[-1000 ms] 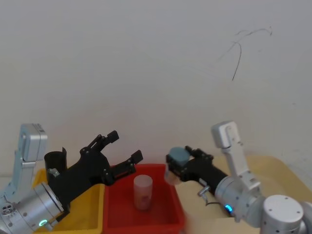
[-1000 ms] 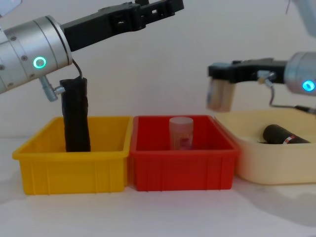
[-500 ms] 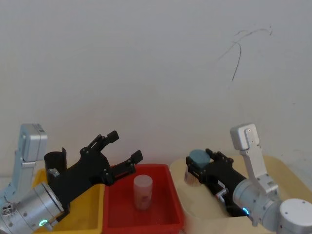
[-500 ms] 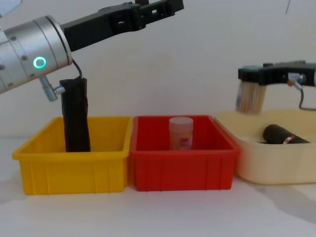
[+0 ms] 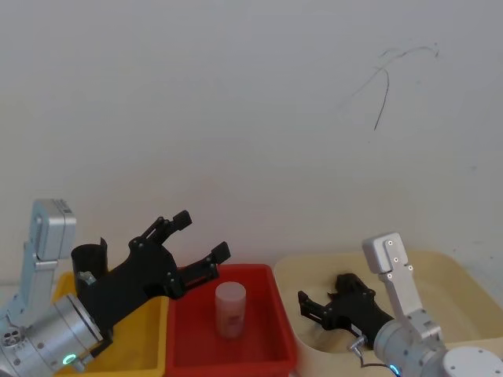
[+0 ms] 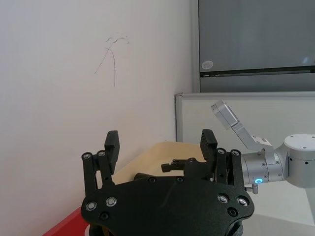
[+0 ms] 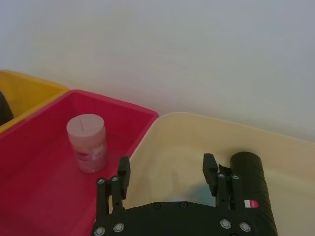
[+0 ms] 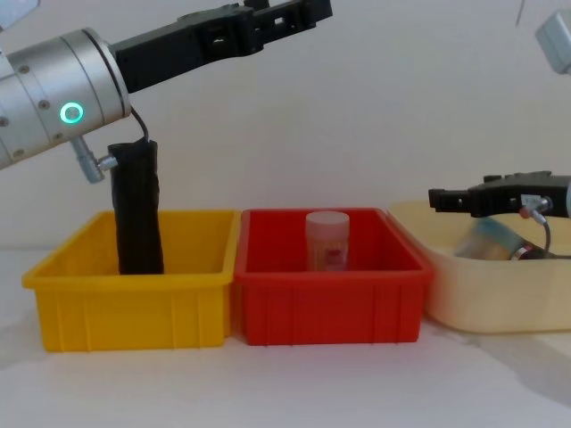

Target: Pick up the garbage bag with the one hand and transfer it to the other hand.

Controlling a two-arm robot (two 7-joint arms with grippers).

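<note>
Since a second ago the right gripper [image 5: 321, 308] has dropped the blue-capped jar into the cream tub [image 8: 464, 294] and hangs there, fingers apart and empty. Left gripper [image 5: 192, 239] hovers splayed open above the yellow bin [image 8: 134, 303] and red bin [image 8: 330, 308]. Right wrist view reveals the garbage bag [image 7: 251, 189] lying in the tub, its red-and-white label unreadable. A pink jar [image 8: 327, 239] stands in the red bin.

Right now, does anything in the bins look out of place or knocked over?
Nothing is spilled or damaged. One thing stands out: the labelled black roll lies on its side in the cream tub, beside the open right gripper, while the plain roll stands upright in the yellow bin.
</note>
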